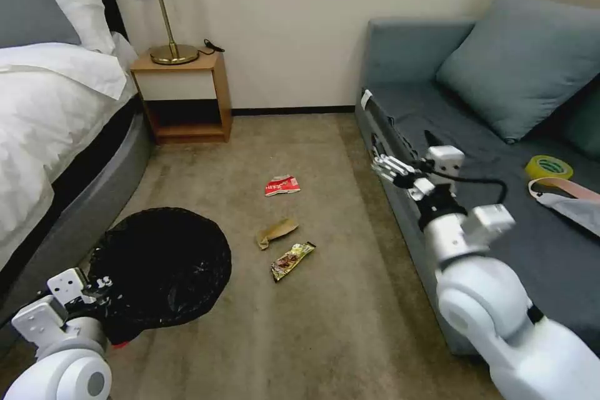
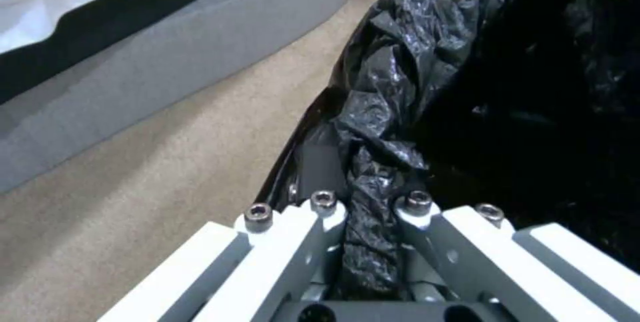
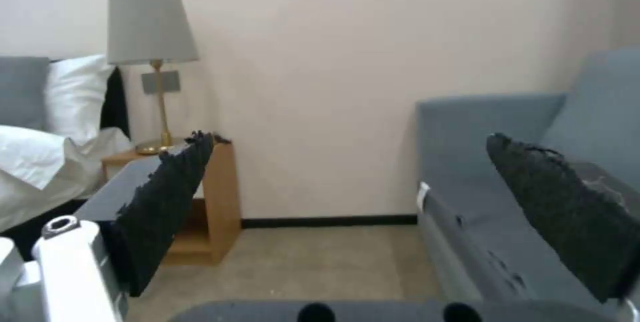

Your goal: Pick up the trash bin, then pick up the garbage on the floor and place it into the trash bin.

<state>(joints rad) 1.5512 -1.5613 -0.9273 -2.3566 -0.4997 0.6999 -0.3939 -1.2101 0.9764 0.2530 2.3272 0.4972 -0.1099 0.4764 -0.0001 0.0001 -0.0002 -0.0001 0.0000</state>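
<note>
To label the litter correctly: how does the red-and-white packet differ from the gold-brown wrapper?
The red-and-white packet is short and crumpled; the gold-brown wrapper is long, narrow and shiny. The packet lies farther from the robot, the wrapper nearer, with a brown paper wrapper between them. Both lie loose on the carpet, untouched by either gripper.

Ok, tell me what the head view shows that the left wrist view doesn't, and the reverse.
Head view only: three pieces of garbage on the floor, a red-and-white packet, a brown wrapper and a gold wrapper, plus the open right gripper raised beside the sofa.
Left wrist view only: the black bag pinched between the gripper's fingers.
Both: the trash bin, the left gripper, carpet and bed base.
</note>
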